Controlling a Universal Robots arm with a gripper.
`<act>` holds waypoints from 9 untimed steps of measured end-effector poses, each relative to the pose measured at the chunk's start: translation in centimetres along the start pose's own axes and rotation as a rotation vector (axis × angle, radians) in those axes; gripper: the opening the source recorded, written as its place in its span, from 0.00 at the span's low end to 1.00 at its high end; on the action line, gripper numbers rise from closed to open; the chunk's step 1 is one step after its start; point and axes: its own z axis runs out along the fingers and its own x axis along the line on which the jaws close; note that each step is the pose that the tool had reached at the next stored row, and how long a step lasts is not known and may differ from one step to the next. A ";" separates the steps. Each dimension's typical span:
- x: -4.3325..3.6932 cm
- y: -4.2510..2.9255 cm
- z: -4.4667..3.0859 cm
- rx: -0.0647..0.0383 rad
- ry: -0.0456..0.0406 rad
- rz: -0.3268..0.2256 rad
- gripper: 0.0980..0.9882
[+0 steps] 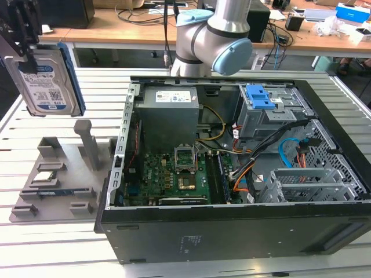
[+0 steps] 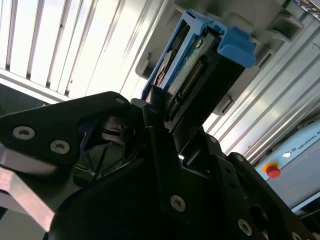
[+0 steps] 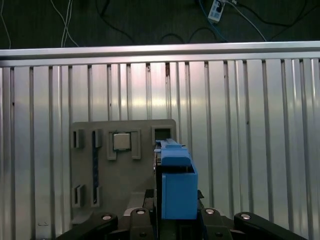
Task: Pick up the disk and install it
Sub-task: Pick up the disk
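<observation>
- gripper [image 1: 24, 49] clamped tight on the disk [image 1: 47, 81], fingers closed on its upper end; the disk hangs upright, label side facing the exterior camera
- the disk is in the air, clear of everything, above the table [image 1: 58, 249] near its edge at the exterior view's left, towards the far corner on that side
- blue side rails run along the long edges of the disk
- second wrist view: black fingers [image 2: 157, 125] pinch the connector end of the disk [image 2: 192, 70], blue rail on its outer end
- first wrist view: the disk [image 3: 176, 187] seen edge-on, poking out from the gripper [image 3: 175, 222], slatted table [image 3: 250, 125] below
- grey holder plate [image 1: 64, 174] flat on the table under and beside the disk, not touching it; upright posts and slots on it
- small square chip [image 3: 121, 141] sits in one pocket of the holder plate [image 3: 120, 190]
- open computer case [image 1: 232, 231] lies on its side in the table's middle, just beside the holder plate, well apart from the disk
- inside the case: green motherboard [image 1: 174, 174], grey power supply box [image 1: 168, 107], drive cage with a blue clip [image 1: 259, 97] at the far corner on the exterior view's right
- arm [image 1: 223, 35] base stands behind the case at the table's far edge
- red button [image 2: 272, 171] on a pale box at the second wrist view's edge
</observation>
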 end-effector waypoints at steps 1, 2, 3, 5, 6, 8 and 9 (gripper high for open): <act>0.00 -0.03 -0.28 0.000 0.0000 0.000 0.30; 0.00 -0.05 -0.48 -0.001 0.0000 0.000 0.30; -0.01 -0.06 -0.63 -0.001 0.0000 0.000 0.30; -0.01 -0.08 -0.88 -0.001 0.0001 0.000 0.30; -0.01 -0.08 -0.99 -0.001 0.0000 0.000 0.30; -0.02 -0.09 -1.25 -0.001 0.0001 0.000 0.30; -0.02 -0.08 -1.38 -0.001 0.0000 0.000 0.30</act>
